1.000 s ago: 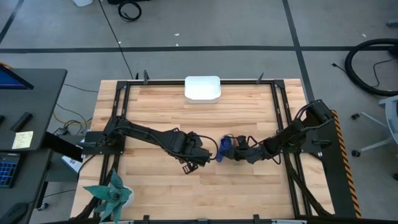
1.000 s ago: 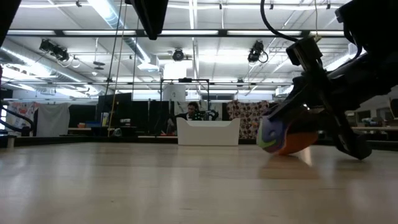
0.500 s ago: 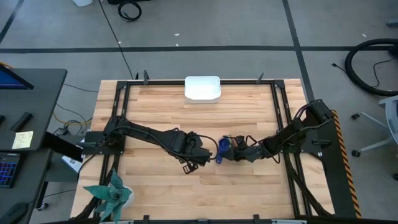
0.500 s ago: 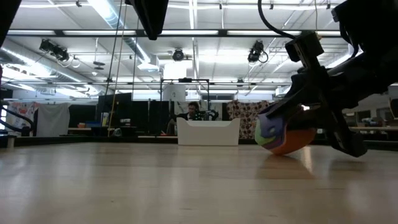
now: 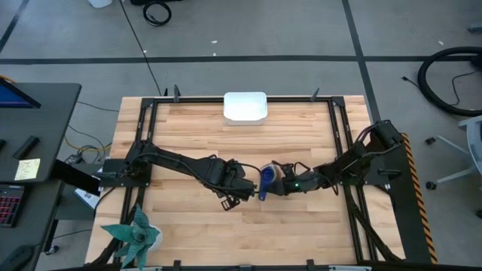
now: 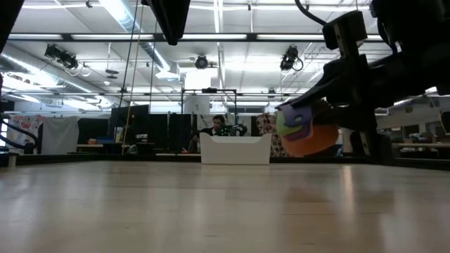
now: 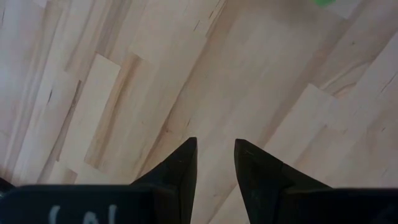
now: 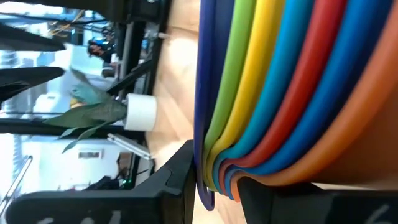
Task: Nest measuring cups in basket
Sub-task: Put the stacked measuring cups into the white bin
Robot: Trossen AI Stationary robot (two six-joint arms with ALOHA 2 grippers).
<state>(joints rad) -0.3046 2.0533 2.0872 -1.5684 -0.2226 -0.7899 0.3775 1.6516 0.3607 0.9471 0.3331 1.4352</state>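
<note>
Lifted off the counter (image 5: 188, 241) since the earlier frames, the nested measuring cups (image 5: 265, 183) had also shifted left, toward the left arm. The right end effector (image 8: 214, 180) was clenched on the stack, its two dark fingers pinching the bundled handles, with the coloured rims (dark blue, green, yellow, light blue, red, orange) fanning out directly ahead of it. In the low view the measuring cups (image 6: 304, 130) hung clear above the wood, orange bowl lowest. The left end effector (image 7: 214, 155) waited just left of the stack near the counter's middle, its fingers slightly apart and grasping nothing, bare boards beneath them. The basket (image 5: 245, 108) sat at the far edge of the counter, well apart from both arms.
</note>
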